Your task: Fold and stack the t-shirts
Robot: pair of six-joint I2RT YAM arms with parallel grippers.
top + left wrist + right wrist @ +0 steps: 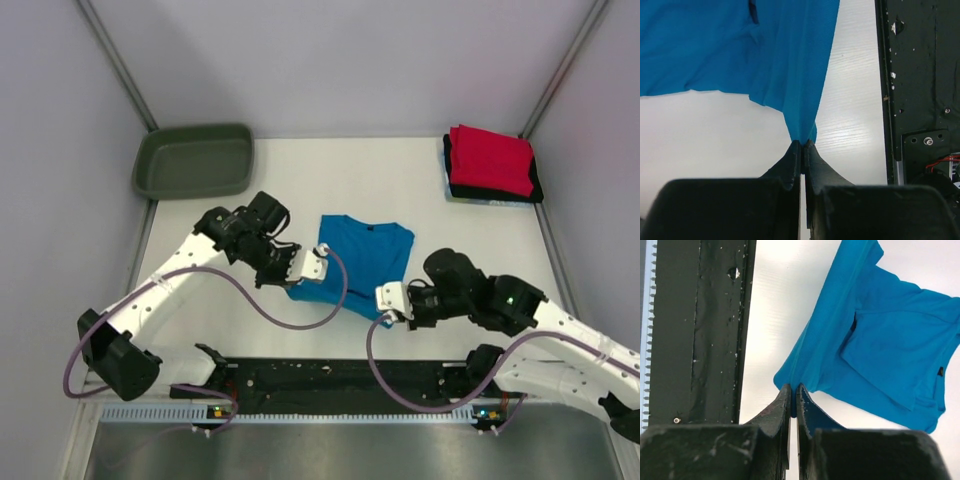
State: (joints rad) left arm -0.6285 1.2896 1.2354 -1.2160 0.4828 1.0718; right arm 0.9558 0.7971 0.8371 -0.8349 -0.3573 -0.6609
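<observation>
The left arm (160,285) and right arm (565,325) have white links, black joints, purple cables (250,300) (green light (510,298), right).

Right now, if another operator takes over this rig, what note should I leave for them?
Left end effector: shut on one near hem corner of the bright turquoise-blue cloth t-shirt, mid-table.
Right end effector: shut on the other near corner.
Done: folded pile of cloth t-shirts, red on top, far right.
Left: finish folding the blue one, stack it there.
</observation>
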